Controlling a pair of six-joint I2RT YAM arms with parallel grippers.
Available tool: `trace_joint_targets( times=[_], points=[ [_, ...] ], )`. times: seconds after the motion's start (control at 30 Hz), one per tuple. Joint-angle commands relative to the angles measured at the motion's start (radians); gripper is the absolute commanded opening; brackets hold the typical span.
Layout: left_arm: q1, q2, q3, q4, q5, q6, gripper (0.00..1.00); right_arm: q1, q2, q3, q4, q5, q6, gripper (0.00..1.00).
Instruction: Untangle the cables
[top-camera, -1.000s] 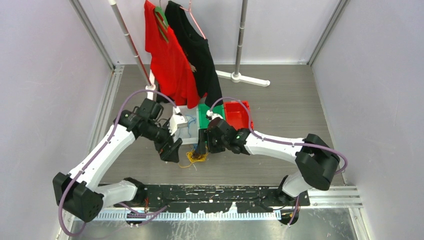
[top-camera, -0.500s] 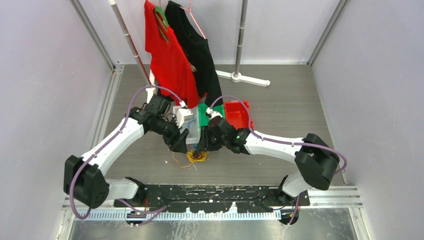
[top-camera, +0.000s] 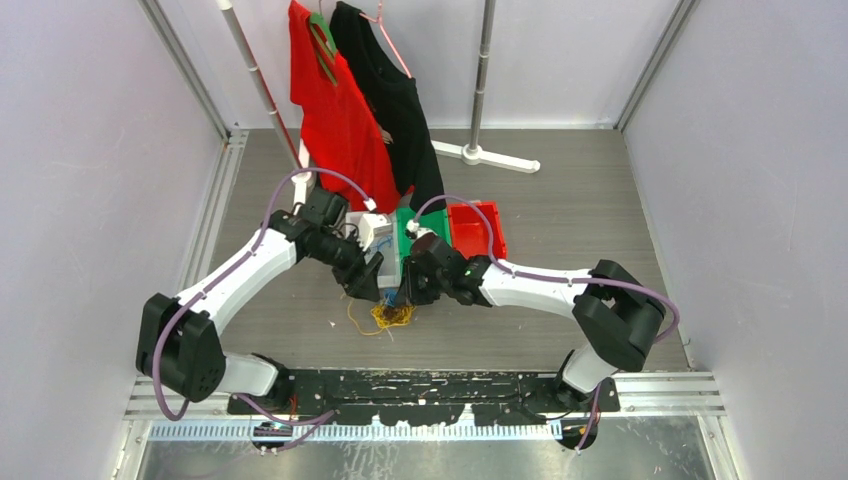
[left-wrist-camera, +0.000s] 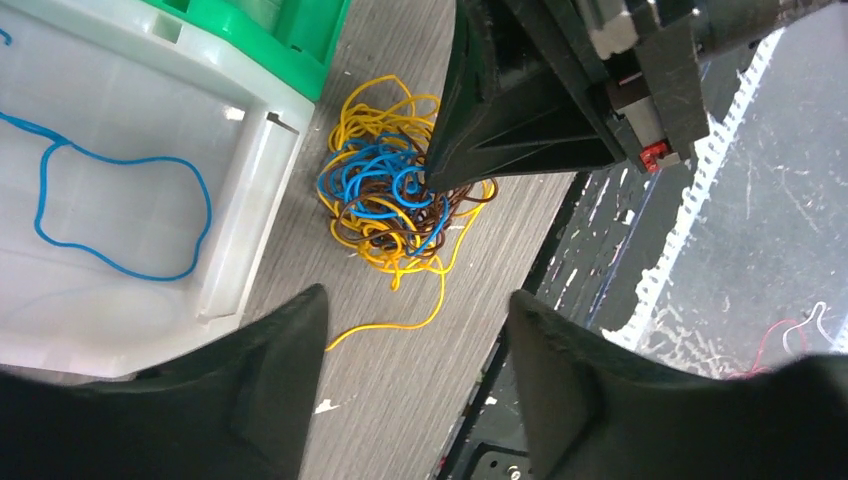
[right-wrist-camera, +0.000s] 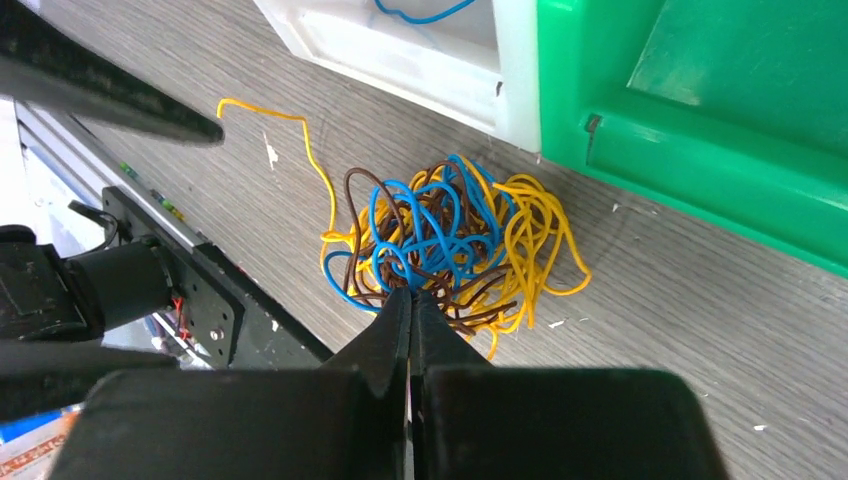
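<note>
Jaws of the left claw (left-wrist-camera: 415, 300) stand spread above the worktop (left-wrist-camera: 400, 400), at ten o'clock of the cables (left-wrist-camera: 395, 195), a yellow, blue and brown tangle lying just beside the clear bin (left-wrist-camera: 240, 190). The right claw (right-wrist-camera: 410, 298), pressed together, touches the tangle's near edge.

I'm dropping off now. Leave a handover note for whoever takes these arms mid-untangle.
Left tool: open, empty, hovering near the tangle.
Right tool: shut, tips in the tangle, apparently pinching part of it.
Done: one blue cable lies in the clear bin.
Left: yellow, blue and brown strands knotted together on the table by the green bin.
</note>
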Motion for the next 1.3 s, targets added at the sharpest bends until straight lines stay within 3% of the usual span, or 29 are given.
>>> trace_joint_targets(
  times=[0.0,0.13,0.27,0.63,1.27],
  points=[
    [-0.005,-0.083,0.017,-0.016,0.017,0.044,0.79,0.004,-0.039,0.077,-0.02,-0.039,0.005,0.01],
    [-0.002,-0.167,-0.032,0.068,-0.035,0.026,0.96,0.004,-0.088,0.095,-0.024,-0.086,0.035,0.01],
    [0.003,-0.216,-0.058,0.071,-0.011,0.039,0.99,0.005,-0.112,0.122,-0.058,-0.118,0.072,0.01],
    [0.002,-0.223,-0.065,-0.005,0.099,0.133,0.93,0.004,-0.162,0.149,-0.08,-0.172,0.108,0.01],
    [0.003,-0.139,-0.045,-0.086,0.138,0.194,0.77,0.002,-0.169,0.169,-0.057,-0.271,0.085,0.01]
  ],
)
